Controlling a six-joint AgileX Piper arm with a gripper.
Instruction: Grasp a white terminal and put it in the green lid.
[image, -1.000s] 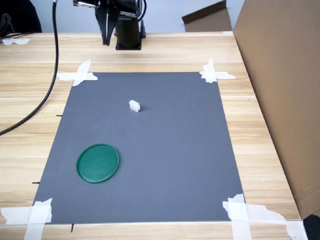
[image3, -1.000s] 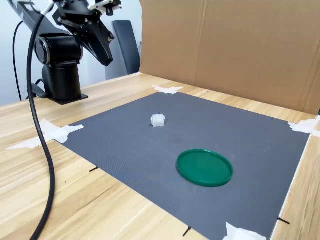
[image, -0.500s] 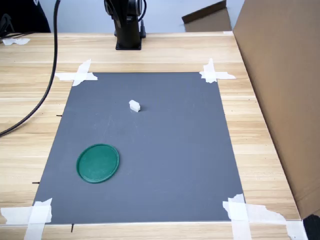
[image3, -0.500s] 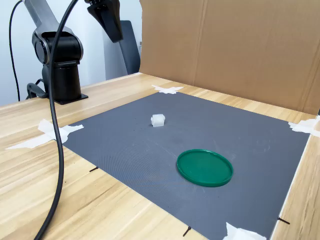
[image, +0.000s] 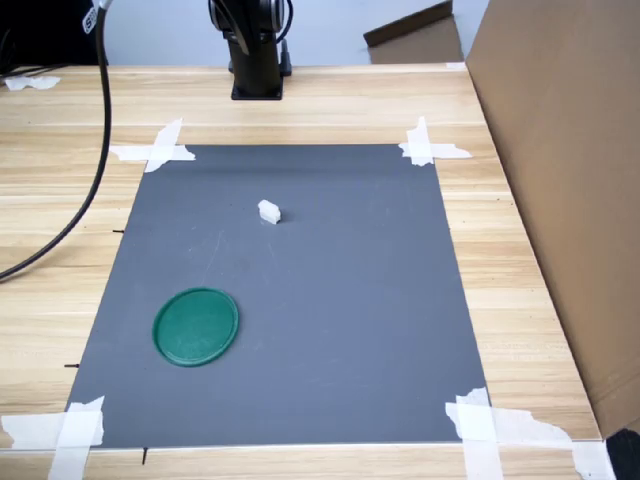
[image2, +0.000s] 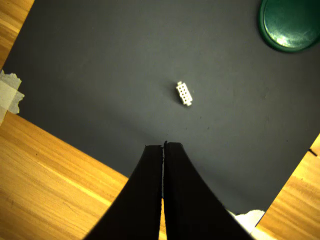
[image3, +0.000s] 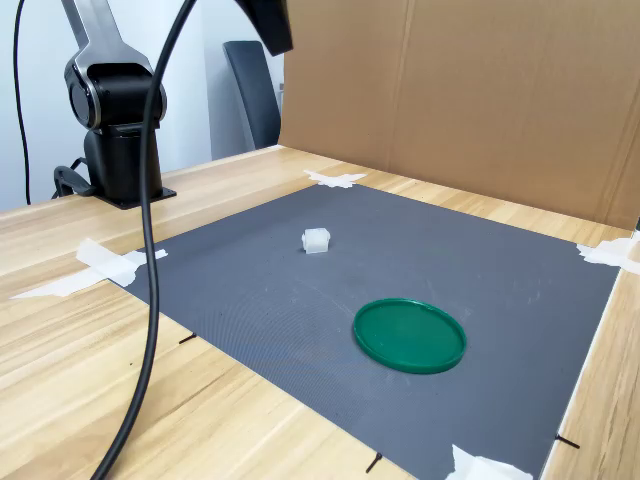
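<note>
both exterior views share the grey mat (image: 300, 300); wrist view looks straight down on it.

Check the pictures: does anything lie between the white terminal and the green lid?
Nothing visible does. Only bare grey mat separates the white terminal from the green lid, and they lie well apart.

I am working in a lab or test bench setup, not a home. The light wooden surface (image: 300, 105) carries a grey mat (image: 300, 300) taped down at its corners with white tape (image: 160, 150), a plain cardboard screen (image3: 450, 100) walls one side, and an office chair (image3: 250, 95) stands behind against a bare wall.
</note>
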